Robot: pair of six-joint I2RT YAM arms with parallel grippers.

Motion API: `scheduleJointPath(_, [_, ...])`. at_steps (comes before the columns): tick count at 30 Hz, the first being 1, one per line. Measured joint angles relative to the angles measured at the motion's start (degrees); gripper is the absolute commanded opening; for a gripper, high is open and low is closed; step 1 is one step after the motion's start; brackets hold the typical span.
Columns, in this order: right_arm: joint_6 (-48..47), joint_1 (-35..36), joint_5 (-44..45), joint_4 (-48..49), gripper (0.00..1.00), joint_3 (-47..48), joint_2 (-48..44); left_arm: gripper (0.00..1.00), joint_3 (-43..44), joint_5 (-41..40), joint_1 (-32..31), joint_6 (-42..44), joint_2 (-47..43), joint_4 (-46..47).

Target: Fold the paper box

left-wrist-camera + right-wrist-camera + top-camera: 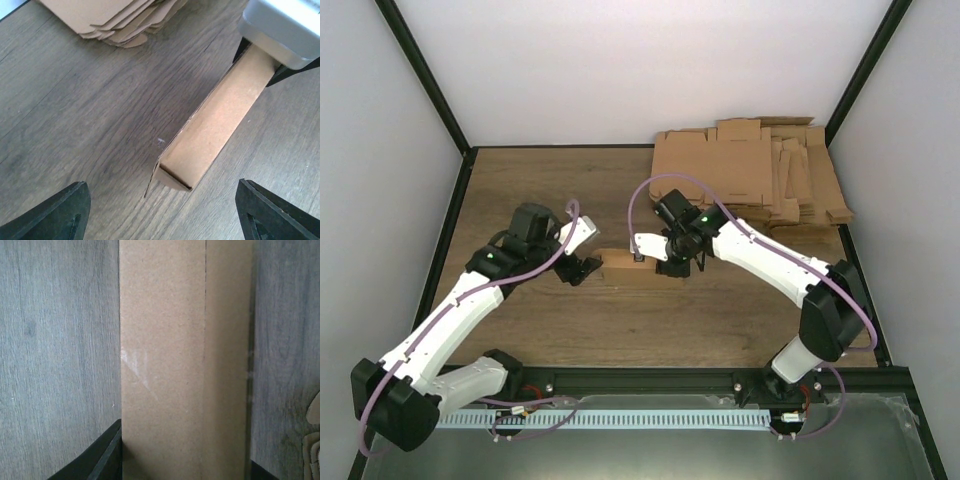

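Observation:
The paper box (623,267) is folded into a narrow brown box held up above the wooden table, between my two grippers. My right gripper (663,262) is shut on its right end. In the right wrist view the box (185,360) fills the space between the dark fingers (102,460). My left gripper (582,268) is open, just off the box's left end and not touching it. In the left wrist view the box (220,125) lies ahead of the wide-apart fingertips (55,215), its near end flap slightly ajar, and the right gripper (285,30) clamps the far end.
A pile of flat brown cardboard blanks (750,170) lies at the back right of the table; it also shows in the left wrist view (110,17). Black frame posts and white walls bound the table. A metal rail (620,415) runs along the near edge.

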Motion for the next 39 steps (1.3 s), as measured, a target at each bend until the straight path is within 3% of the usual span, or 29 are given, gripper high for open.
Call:
scheduleJointPath(18, [-0.50, -2.54, 0.20, 0.04, 0.38, -0.02, -0.35, 0.71, -5.68, 6.21, 0.00, -3.37, -0.11, 9.92])
scheduleJointPath(30, [-0.44, -2.54, -0.09, 0.00, 0.39, 0.00, -0.11, 0.44, -6.47, 9.20, 0.00, -4.79, 0.35, 13.73])
scheduleJointPath(32, [-0.37, -2.54, -0.09, -0.02, 0.39, 0.00, 0.00, 0.44, -6.47, 9.70, 0.00, -4.90, 1.29, 13.86])
scheduleJointPath(35, [-0.31, -2.54, -0.17, 0.00, 0.39, 0.00, 0.07, 0.55, -6.47, 9.22, 0.00, -4.83, 2.71, 13.77])
scheduleJointPath(39, [-0.31, -2.54, -0.35, -0.02, 0.39, 0.00, 0.09, 0.49, -6.47, 4.76, -0.07, -5.49, 2.75, 13.79])
